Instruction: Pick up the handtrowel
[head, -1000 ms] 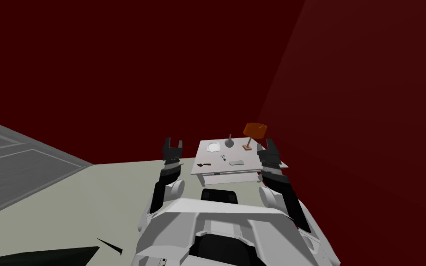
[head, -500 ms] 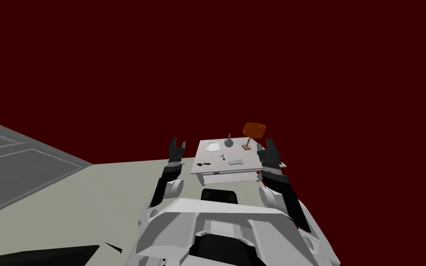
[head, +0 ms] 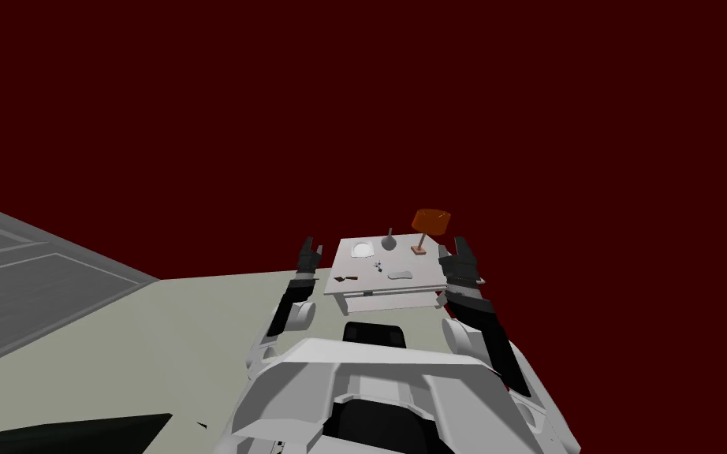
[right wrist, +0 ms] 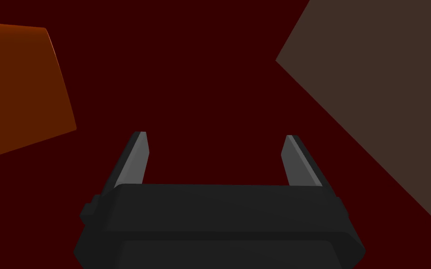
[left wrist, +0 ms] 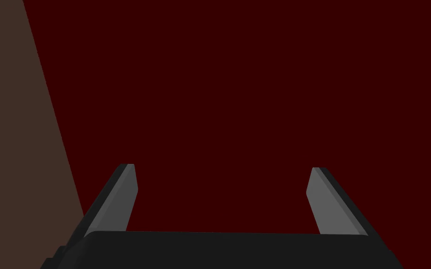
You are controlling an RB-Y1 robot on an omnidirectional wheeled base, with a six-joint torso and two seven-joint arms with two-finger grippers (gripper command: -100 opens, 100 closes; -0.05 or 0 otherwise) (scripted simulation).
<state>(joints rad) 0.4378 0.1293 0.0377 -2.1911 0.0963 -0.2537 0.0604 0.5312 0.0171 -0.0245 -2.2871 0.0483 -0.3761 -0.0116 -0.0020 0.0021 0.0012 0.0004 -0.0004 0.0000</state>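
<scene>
While parked just short of the small white square table (head: 371, 282), have both arms raised, one off each side edge, likely so as to leave the tabletop open to the head camera. See the small handtrowel with brown handle and dark blade (head: 346, 279) lying flat near the table's front left corner, close to the left edge and apart from everything else. Have the left gripper (head: 312, 247) just outside that left edge, nearest the trowel, fingers spread wide with nothing between them, aimed at the dark red wall rather than down. Judge it the arm for the pick, needing to tip over and descend first. Have the right gripper (head: 452, 246) off the right edge beside the lamp with the orange shade (head: 431, 221), jaws likewise open and empty, probably parked out of the way. Note elsewhere on top a white dish (head: 363, 251) and a grey narrow-necked vase (head: 389, 241) toward the back edge, plus a grey oval object (head: 400, 276) near the front middle.
</scene>
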